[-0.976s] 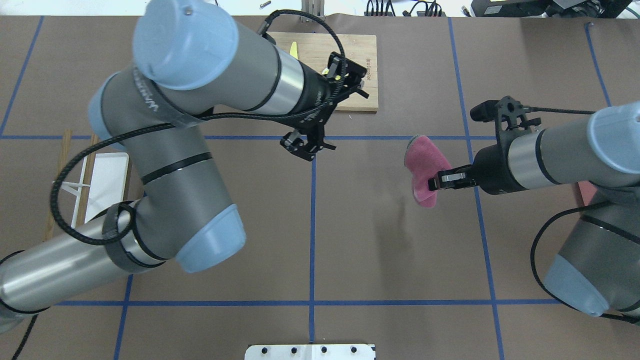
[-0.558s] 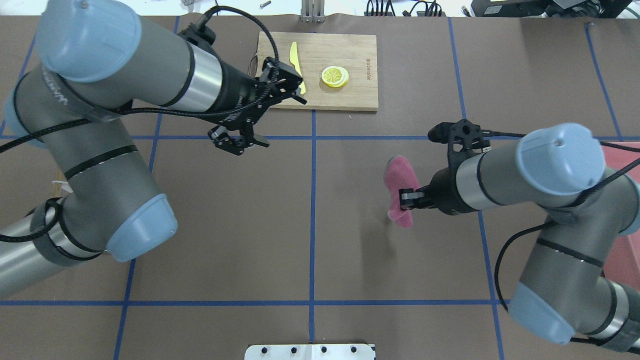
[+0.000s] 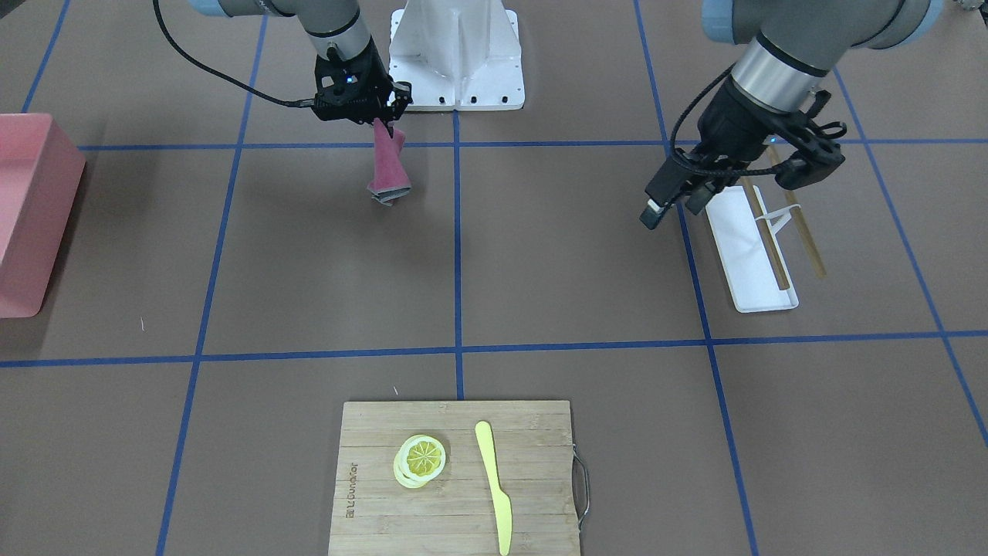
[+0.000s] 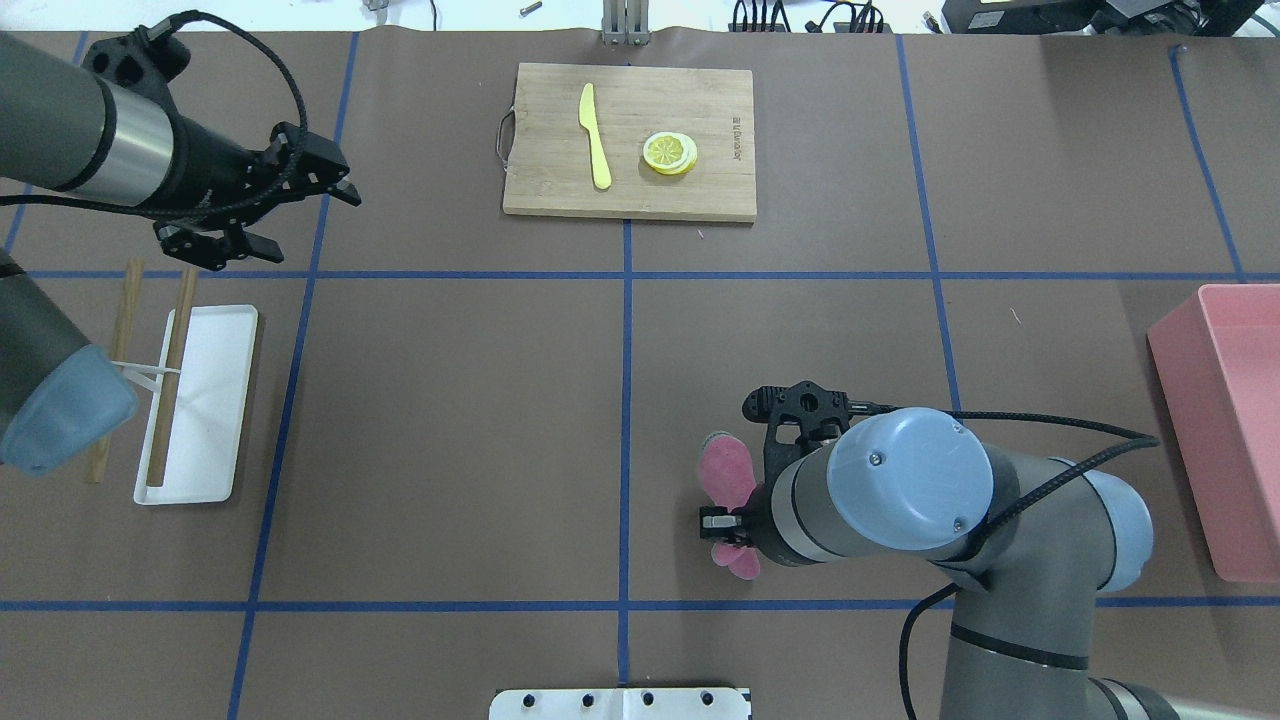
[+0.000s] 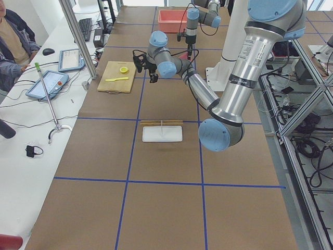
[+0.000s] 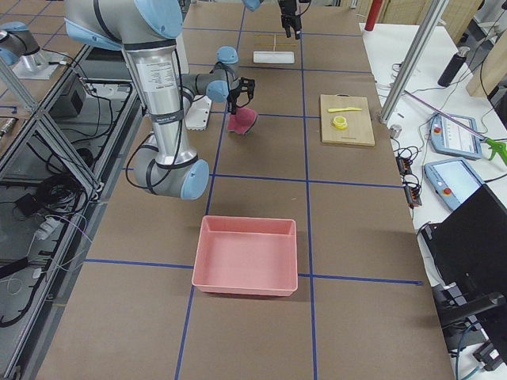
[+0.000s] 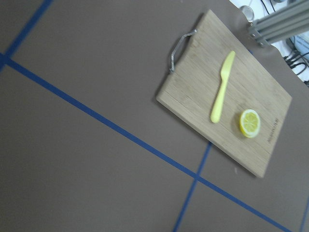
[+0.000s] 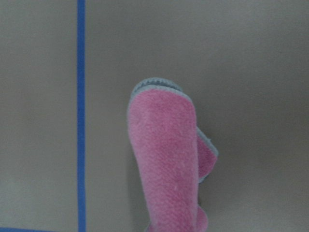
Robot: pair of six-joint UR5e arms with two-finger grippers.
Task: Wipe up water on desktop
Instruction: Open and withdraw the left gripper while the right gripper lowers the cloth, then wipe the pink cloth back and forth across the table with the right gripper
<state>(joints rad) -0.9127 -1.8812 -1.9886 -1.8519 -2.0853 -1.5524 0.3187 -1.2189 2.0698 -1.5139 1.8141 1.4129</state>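
Observation:
The desktop (image 4: 450,430) is matte brown with blue tape lines; I see no water on it. My right gripper (image 4: 722,520) is shut on a pink cloth (image 4: 727,470) with a grey edge, near the robot's side, right of the centre line. The cloth hangs down from the fingers in the front view (image 3: 386,174) and shows in the middle of the right wrist view (image 8: 166,159). I cannot tell whether its lower end touches the desktop. My left gripper (image 4: 310,220) is open and empty, above the far left of the desktop, and also shows in the front view (image 3: 675,210).
A bamboo cutting board (image 4: 560,190) at the far middle holds a yellow knife (image 4: 596,135) and a lemon slice (image 4: 670,153). A white tray (image 4: 200,400) with wooden sticks (image 4: 170,370) lies at the left. A pink bin (image 4: 1230,420) stands at the right edge.
My left arm has swung left, away from the cutting board. My right gripper has carried the pink cloth toward the robot's side and a little left.

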